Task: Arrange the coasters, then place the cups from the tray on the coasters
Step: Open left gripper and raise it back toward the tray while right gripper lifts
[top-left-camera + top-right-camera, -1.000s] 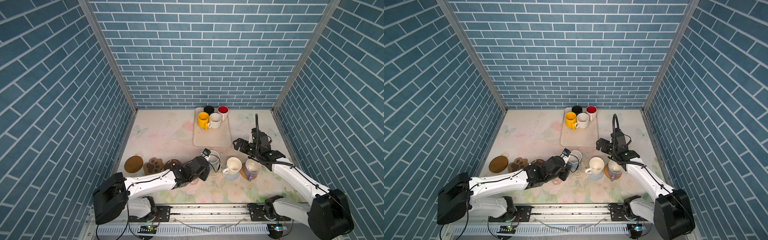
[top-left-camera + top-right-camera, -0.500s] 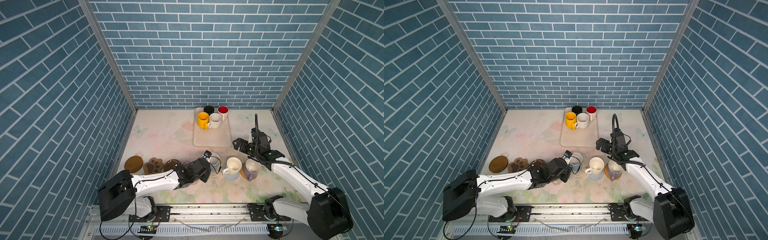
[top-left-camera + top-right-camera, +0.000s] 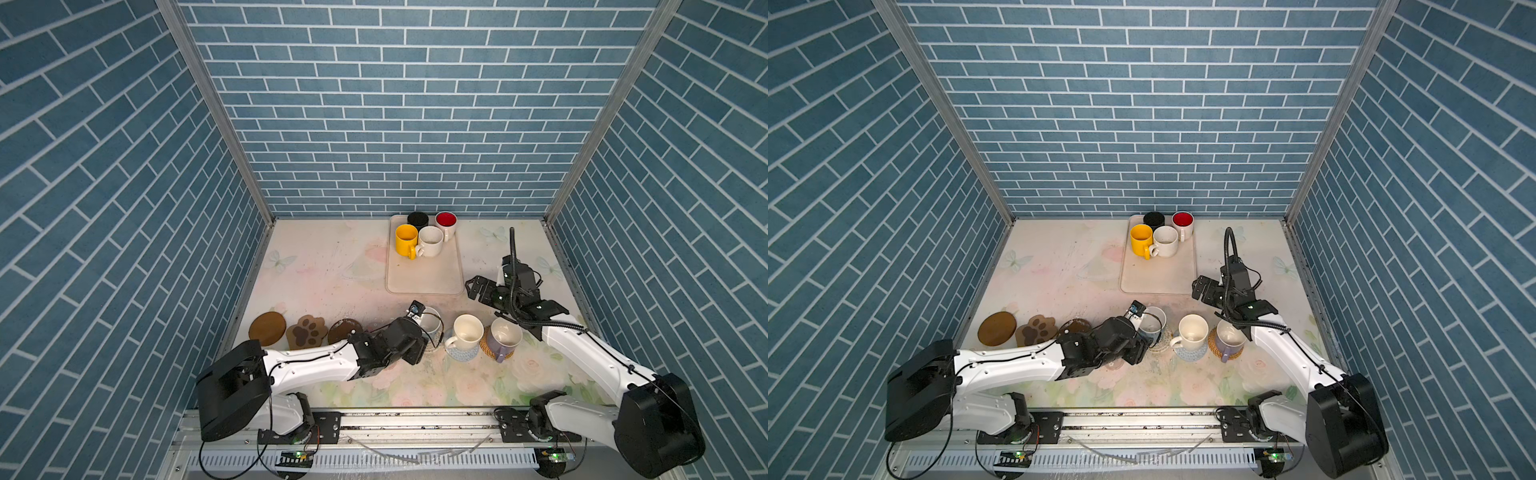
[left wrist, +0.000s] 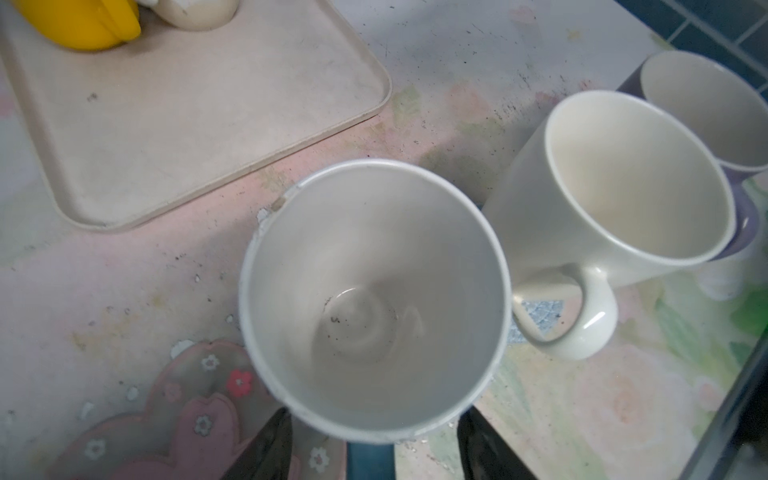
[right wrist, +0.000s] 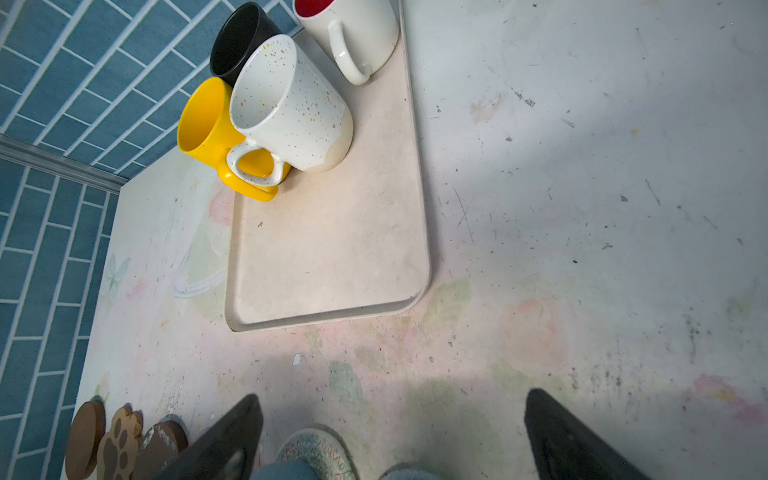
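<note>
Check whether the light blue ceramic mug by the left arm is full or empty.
Empty: the light blue ceramic mug shows a bare bottom.

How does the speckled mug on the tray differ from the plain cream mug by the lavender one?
The speckled mug is dotted and straight-sided; the plain cream mug is unmarked and flares upward. The speckled mug stands on the tray, the plain cream mug on a light blue coaster. Both are upright, handled.

Four cups on tray — three on coasters.
</note>
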